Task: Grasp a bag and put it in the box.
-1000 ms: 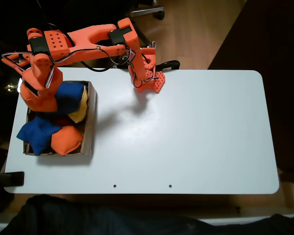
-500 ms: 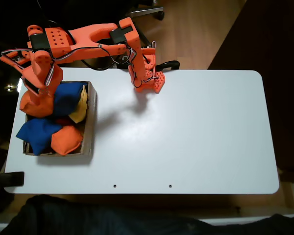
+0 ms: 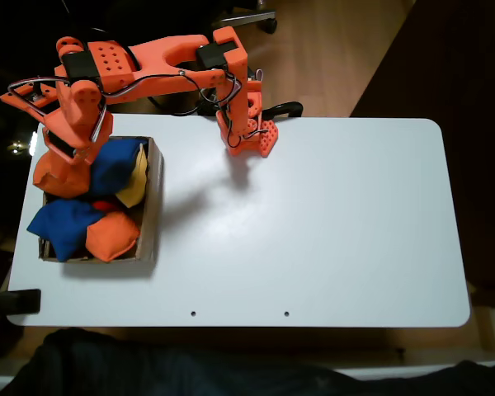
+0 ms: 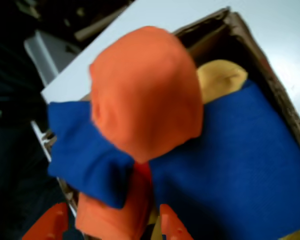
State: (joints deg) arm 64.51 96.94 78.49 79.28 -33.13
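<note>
An orange bag (image 3: 56, 176) sits at the top-left corner of the brown cardboard box (image 3: 153, 202), on the blue bags and partly over the rim. My gripper (image 3: 63, 150) hovers just above it. The wrist view shows the bag (image 4: 145, 95) blurred and clear of my two orange fingertips (image 4: 55, 222), which stand apart at the bottom edge with nothing gripped between them. My gripper (image 4: 111, 212) is open. A second orange bag (image 3: 111, 237) lies at the box's lower end.
In the box (image 4: 270, 70) lie two blue bags (image 3: 115, 165) (image 3: 62, 227) and a yellow one (image 3: 137, 183). The arm's orange base (image 3: 249, 136) stands at the white table's (image 3: 313, 223) far edge. Bare tabletop lies to the right of the box.
The orange bag has sunk slightly left and down onto the box's corner. My gripper has lifted off it and the arm has shifted a little to the right.
</note>
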